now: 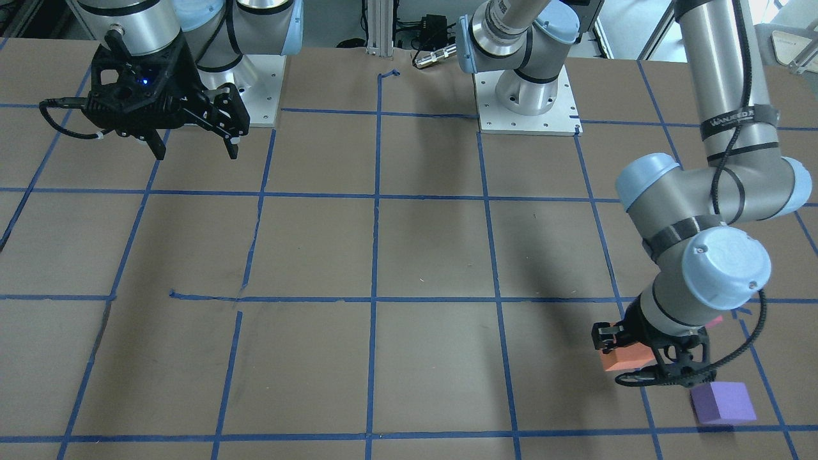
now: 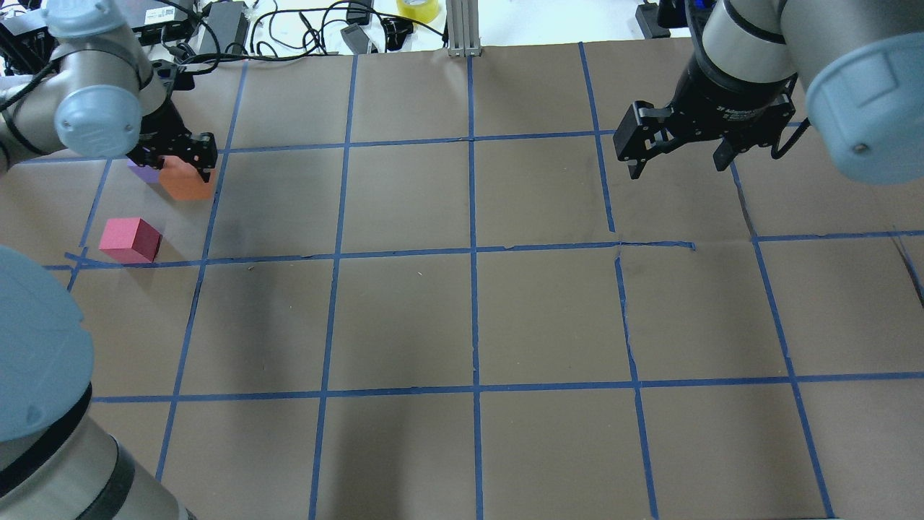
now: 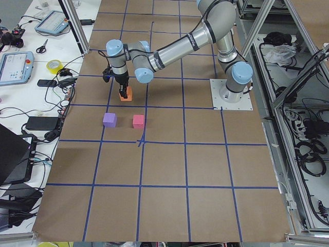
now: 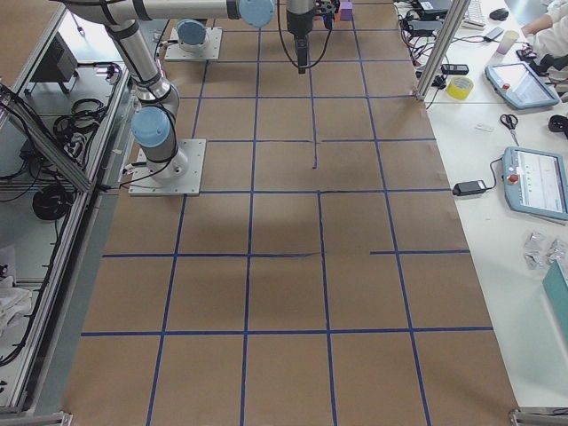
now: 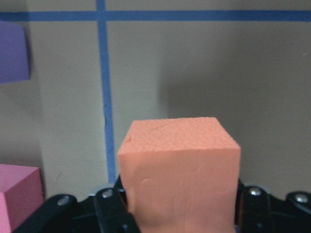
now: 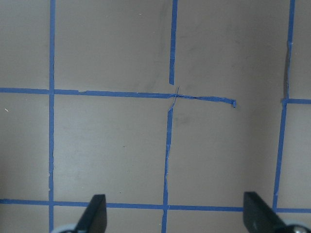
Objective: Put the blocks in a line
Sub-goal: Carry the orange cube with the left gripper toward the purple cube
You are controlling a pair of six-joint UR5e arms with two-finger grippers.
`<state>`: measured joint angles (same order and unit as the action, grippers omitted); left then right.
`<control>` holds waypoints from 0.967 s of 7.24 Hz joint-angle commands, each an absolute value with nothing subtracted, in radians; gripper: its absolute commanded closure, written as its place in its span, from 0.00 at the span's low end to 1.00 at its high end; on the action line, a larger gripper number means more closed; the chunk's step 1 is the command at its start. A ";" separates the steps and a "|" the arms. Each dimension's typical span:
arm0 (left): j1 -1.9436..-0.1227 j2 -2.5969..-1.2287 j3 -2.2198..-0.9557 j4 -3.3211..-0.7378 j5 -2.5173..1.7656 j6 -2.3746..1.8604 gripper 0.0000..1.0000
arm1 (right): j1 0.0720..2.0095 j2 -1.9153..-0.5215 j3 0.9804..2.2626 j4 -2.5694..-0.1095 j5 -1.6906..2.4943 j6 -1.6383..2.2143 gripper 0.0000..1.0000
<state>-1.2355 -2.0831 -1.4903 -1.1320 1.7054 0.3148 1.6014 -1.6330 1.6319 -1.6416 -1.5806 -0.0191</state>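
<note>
The right gripper (image 6: 174,221) looks straight down on a brown paper surface (image 6: 109,145) marked with a grid of blue tape (image 6: 112,92). Only the tips of its two dark fingers (image 6: 95,213) show at the bottom edge, and they stand wide apart with bare paper between them. One vertical strip runs down the left side and another down the far right. The middle vertical strip breaks just above the upper horizontal strip and picks up again below it, slightly offset. That horizontal strip stops short with a curled end, leaving a gap before the right-hand strip. A second horizontal strip crosses just above the fingertips.
</note>
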 commanded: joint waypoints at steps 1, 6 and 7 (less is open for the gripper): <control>-1.122 -2.120 -1.424 -1.140 1.703 0.469 1.00 | 1.601 -1.634 1.632 -1.641 -1.585 -0.018 0.00; -1.094 -2.174 -1.382 -1.126 1.654 0.601 1.00 | 1.601 -1.634 1.635 -1.641 -1.589 -0.020 0.00; -1.094 -2.177 -1.385 -1.126 1.652 0.617 1.00 | 1.601 -1.634 1.634 -1.641 -1.589 -0.020 0.00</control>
